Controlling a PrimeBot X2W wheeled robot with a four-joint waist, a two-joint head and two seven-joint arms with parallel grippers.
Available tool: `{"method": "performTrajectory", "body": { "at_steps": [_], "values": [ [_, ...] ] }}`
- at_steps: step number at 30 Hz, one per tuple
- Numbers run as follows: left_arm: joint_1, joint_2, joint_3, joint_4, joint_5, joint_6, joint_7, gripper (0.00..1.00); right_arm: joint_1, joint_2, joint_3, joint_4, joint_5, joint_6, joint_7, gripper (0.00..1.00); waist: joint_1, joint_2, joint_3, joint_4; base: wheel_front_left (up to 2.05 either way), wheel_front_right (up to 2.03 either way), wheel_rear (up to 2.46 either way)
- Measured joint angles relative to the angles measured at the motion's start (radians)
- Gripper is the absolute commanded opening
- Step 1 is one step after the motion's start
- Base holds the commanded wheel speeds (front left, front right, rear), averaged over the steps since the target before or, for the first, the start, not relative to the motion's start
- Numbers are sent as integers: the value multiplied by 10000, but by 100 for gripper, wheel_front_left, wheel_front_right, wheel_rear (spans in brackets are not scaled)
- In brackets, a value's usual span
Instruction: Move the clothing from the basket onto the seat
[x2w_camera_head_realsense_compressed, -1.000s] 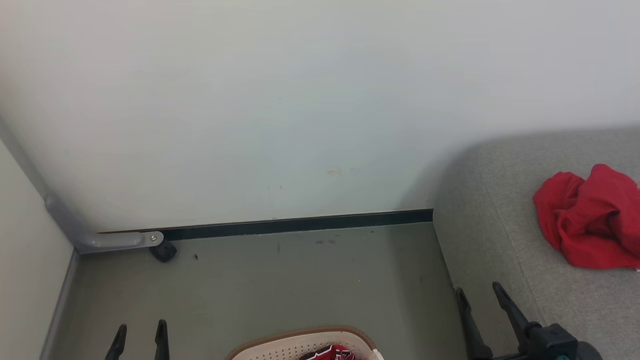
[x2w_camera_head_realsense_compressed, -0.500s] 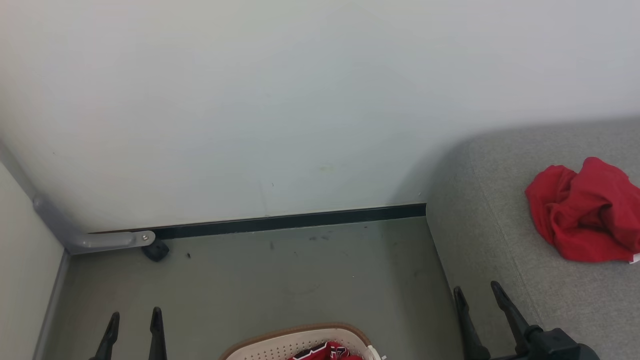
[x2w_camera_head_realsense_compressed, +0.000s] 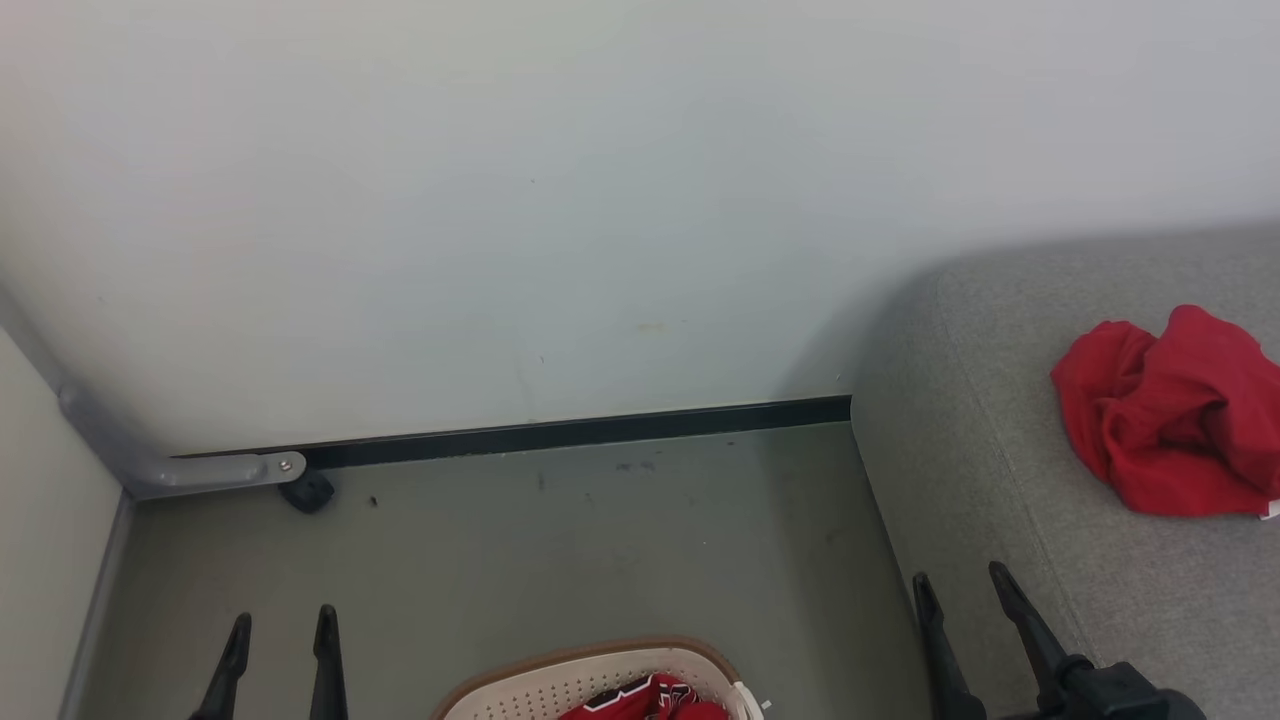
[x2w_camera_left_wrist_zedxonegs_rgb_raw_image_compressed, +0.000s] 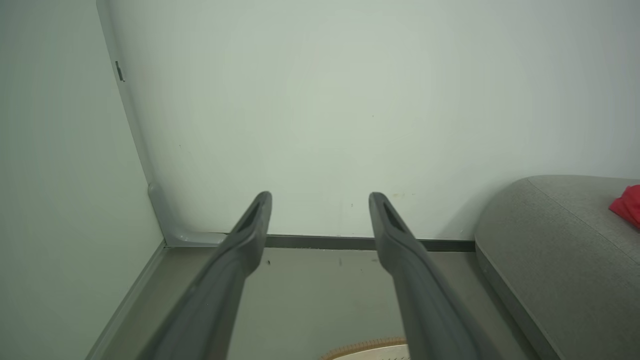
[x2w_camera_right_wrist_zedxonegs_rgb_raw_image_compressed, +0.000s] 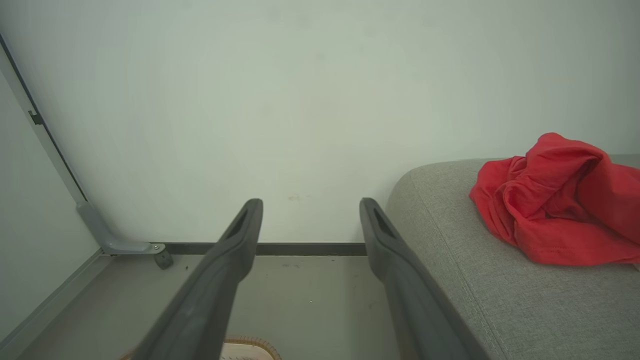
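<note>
- One crumpled red garment (x2w_camera_head_realsense_compressed: 1170, 420) lies on the grey fabric seat (x2w_camera_head_realsense_compressed: 1000, 500) at the right, close to the wall.
- A red jersey (x2w_camera_head_realsense_compressed: 650, 702) with black-and-white lettering lies inside the cream perforated basket (x2w_camera_head_realsense_compressed: 560, 665). The basket stands on the floor at the bottom edge of the head view, between the two hands.
- The left hand (x2w_camera_head_realsense_compressed: 282, 625) has its fingers spread and holds nothing. It hangs over the floor, left of the basket.
- The right hand (x2w_camera_head_realsense_compressed: 958, 585) is likewise spread and empty, beside the seat's front edge and well apart from the garment there.
- The task looks about half done, and fetching the jersey appears to be the step in hand.
- That calls for one hand to reach down into the basket, pinch a fold of the soft cloth, lift it clear of the brown rim and carry it right to the seat.
- The floor (x2w_camera_head_realsense_compressed: 600, 540) is smooth and grey-green.
- The wall (x2w_camera_head_realsense_compressed: 600, 200) is plain and pale, with a dark skirting strip (x2w_camera_head_realsense_compressed: 600, 432) along its foot.
- A grey bracket (x2w_camera_head_realsense_compressed: 200, 470) sits in the left corner, with a small black object (x2w_camera_head_realsense_compressed: 308, 492) just beside it.
</note>
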Motion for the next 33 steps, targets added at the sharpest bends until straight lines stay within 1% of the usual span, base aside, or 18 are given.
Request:
{"method": "performTrajectory", "body": {
  "at_steps": [8, 12, 20, 24, 25, 33],
  "values": [
    [-128, 77, -159, -176, 125, 0, 123, 100, -52, -13, -82, -476, -86, -2, 0, 100, 0, 0, 483, -31, 0, 0, 0],
    [-698, 199, -401, -174, 270, -40, 316, 100, -359, -69, -178, -752, -192, -2, 0, 100, 0, 0, 858, -53, 0, 0, 0],
    [-2243, 224, -1162, 176, 683, -558, 872, 100, -1873, -483, -493, -1185, -372, 90, 0, 100, 1, 0, 1849, -161, 0, 0, 0],
    [-2957, 176, -1567, 535, 890, -738, 1147, 100, -2499, -489, -654, -1340, -357, 119, -2, 100, 2, 1, 2403, -255, 0, 0, 0],
    [-3116, 153, -1687, 648, 938, -826, 1214, 100, -2626, -491, -688, -1375, -351, 174, -2, 100, 2, 1, 2542, -283, 0, 0, 0],
    [-4203, -10, -2418, 1498, 1453, -1262, 1741, 100, -3498, -510, -865, -1476, -343, 180, -2, 100, 2, 1, 3689, -559, 0, 0, 0]
  ]
}}
